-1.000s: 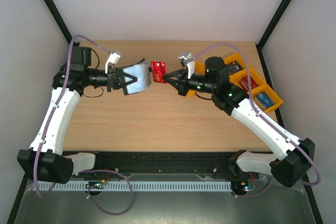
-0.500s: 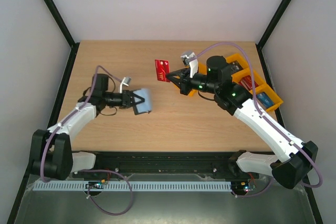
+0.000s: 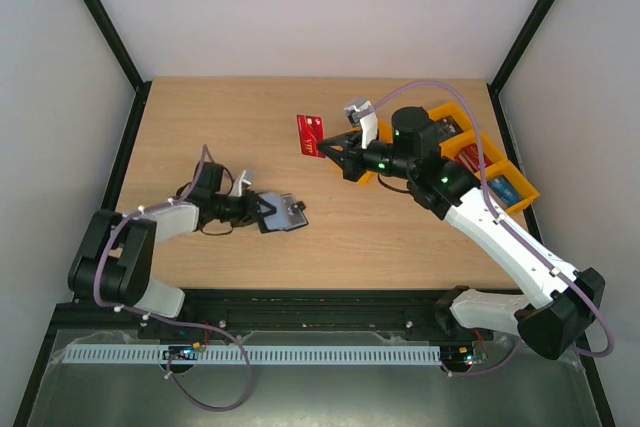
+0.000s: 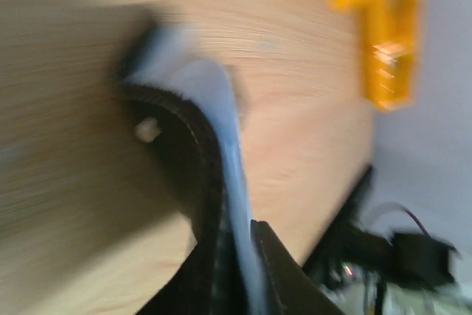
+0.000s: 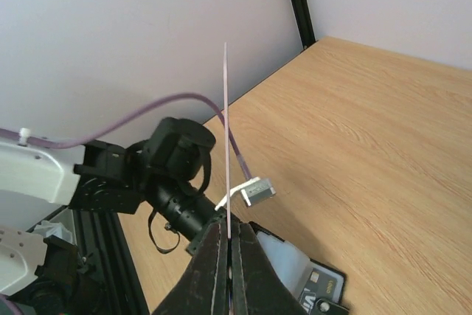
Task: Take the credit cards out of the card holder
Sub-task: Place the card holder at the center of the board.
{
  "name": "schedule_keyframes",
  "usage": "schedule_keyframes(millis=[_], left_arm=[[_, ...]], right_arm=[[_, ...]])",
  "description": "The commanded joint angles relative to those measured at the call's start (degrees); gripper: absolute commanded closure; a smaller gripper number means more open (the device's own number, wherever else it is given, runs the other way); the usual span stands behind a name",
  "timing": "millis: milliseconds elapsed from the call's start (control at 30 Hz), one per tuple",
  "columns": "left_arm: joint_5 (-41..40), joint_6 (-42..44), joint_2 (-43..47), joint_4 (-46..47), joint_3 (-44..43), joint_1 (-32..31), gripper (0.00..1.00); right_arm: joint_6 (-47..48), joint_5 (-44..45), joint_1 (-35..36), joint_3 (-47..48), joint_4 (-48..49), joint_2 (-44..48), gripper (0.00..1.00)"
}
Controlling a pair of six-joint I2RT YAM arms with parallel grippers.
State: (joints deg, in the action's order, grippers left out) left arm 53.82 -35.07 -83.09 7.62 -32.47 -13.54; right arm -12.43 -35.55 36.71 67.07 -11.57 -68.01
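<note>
The right pincer point(image 3: 323, 147) is clenched on the red card point(image 3: 310, 133), which juts leftward from its tips; the tray point(image 3: 508, 155) lies behind it, rightward; the left pincer point(image 3: 264, 213) grips the holder point(image 3: 288, 213) above the bench point(image 3: 220, 127), well apart.

Blurred. Black holder point(image 4: 193, 171) is held above the table point(image 4: 66, 27), with its pale blue pocket point(image 4: 221, 101) showing along the edge and a pale stud point(image 4: 147, 130) on the black side. Left gripper point(image 4: 237, 274) is pinching the near edge. Orange tray point(image 4: 383, 27) is sitting upper right.
</note>
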Motion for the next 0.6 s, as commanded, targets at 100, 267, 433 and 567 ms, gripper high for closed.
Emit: schedule_keyframes(millis=[100, 267, 433, 567], left_arm=[[-36.6, 5.5, -4.7, -13.5, 1.4, 7.6, 0.65], [-42.8, 6.1, 4.0, -14.7, 3.5, 15.3, 0.14], [-28.9, 7.5, 5.1, -20.0, -7.1, 25.5, 0.02], [-1.5, 9.0, 3.8, -21.0, -19.3, 29.2, 0.15]], right_arm=[[-0.3, 0.9, -0.3, 2.0, -2.9, -0.2, 0.98], [0.0, 1.4, -0.3, 1.5, -3.4, 0.2, 0.98], [0.1, -0.5, -0.2, 3.8, -5.0, -3.3, 0.98], [0.4, -1.2, 0.0, 6.0, -8.3, -6.6, 0.98]])
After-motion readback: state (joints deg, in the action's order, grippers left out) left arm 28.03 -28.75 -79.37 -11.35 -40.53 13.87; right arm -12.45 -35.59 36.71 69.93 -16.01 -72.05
